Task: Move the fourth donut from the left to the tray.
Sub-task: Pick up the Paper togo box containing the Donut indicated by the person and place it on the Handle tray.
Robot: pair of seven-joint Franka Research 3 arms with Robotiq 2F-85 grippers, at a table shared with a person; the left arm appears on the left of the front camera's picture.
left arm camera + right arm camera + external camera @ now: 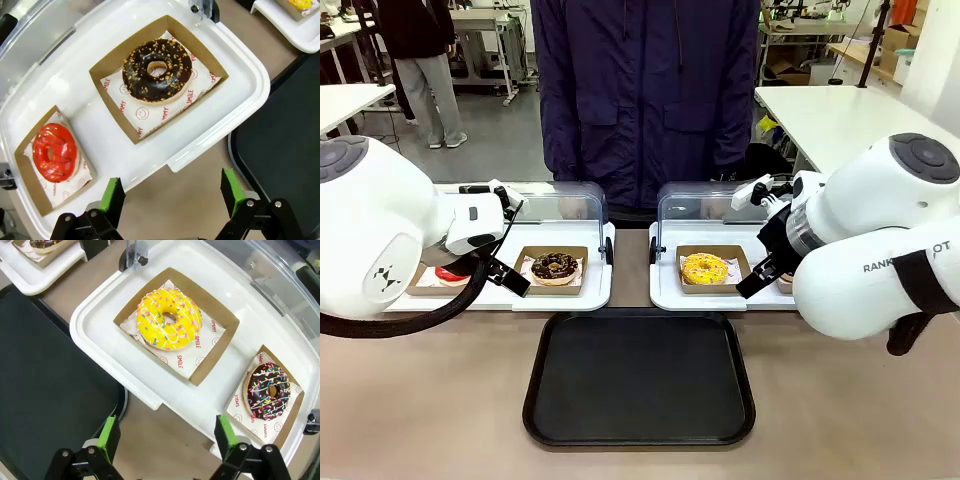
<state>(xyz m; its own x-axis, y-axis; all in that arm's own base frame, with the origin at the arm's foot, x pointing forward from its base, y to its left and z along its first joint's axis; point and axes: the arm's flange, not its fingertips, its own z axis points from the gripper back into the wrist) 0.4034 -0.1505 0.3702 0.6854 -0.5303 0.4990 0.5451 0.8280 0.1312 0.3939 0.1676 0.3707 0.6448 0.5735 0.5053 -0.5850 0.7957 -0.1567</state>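
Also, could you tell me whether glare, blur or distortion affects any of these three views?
Front view: even light, sharp, faint reflections on the clear lids. Left wrist view: crisp, small highlights on the red donut, white display tray bowed by the wide lens. Right wrist view: the fourth donut in focus, glare streaks on the right-hand lid.

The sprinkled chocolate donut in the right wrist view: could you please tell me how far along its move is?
Nothing looks done: the fourth donut sits on the white display tray, not on the black tray. In hand: the right gripper hovers open near it, holding nothing. Remaining: grasp, carry, set down.
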